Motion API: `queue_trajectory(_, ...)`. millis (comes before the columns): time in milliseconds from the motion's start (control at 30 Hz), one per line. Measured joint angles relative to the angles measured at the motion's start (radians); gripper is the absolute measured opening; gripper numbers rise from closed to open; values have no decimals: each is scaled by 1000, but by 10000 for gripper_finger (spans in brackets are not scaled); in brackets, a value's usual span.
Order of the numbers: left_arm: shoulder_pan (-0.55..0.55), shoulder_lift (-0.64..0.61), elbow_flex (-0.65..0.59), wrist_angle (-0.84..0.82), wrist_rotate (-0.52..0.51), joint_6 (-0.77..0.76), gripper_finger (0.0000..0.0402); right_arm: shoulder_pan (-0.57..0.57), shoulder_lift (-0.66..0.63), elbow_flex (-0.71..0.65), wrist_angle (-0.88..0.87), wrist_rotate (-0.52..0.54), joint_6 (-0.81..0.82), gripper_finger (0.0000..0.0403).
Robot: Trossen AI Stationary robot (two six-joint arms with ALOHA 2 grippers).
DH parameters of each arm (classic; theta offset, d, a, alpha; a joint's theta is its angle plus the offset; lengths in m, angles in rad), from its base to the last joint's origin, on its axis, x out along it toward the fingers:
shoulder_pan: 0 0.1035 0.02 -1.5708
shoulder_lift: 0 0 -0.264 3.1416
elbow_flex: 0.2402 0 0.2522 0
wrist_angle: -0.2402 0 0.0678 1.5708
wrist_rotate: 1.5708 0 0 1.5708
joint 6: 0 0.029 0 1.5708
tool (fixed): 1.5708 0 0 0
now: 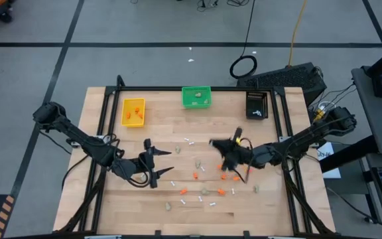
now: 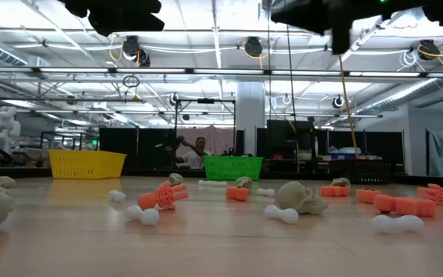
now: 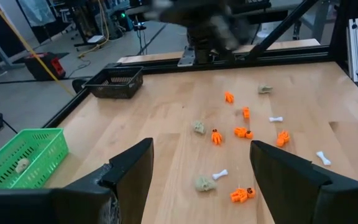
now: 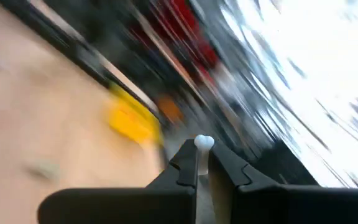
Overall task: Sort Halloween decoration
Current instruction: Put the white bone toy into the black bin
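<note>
Right gripper (image 4: 197, 171) jaws clamped on a thin white bone (image 4: 203, 144), its knobbed end poking out past the tips, long axis in line with the fingers; it hangs above the table's (image 1: 270, 199) middle-right; left gripper (image 3: 201, 168) waits over the left side, jaws spread wide and empty; orange bits (image 1: 195, 175), beige skulls (image 1: 204, 190) and more bones lie scattered between them. So slim a pinch could likely let the bone twist or drop short of the black bin (image 1: 257, 105) at the far right.
</note>
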Motion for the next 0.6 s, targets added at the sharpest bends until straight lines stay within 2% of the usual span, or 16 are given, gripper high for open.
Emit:
queue_trajectory(167, 0, 0, 0, 0, 0, 0, 264, -78, 0, 0, 64, 435, 99, 4)
queue_trajectory(300, 2, 0, 0, 0, 0, 9, 264, -159, 0, 0, 55, 656, 251, 4)
queue_trajectory(467, 1, 0, 0, 0, 0, 7, 264, -279, 0, 0, 102, 731, 349, 4)
queue_trajectory(600, 1, 0, 0, 0, 0, 3, 264, -323, 0, 0, 234, 731, 244, 4)
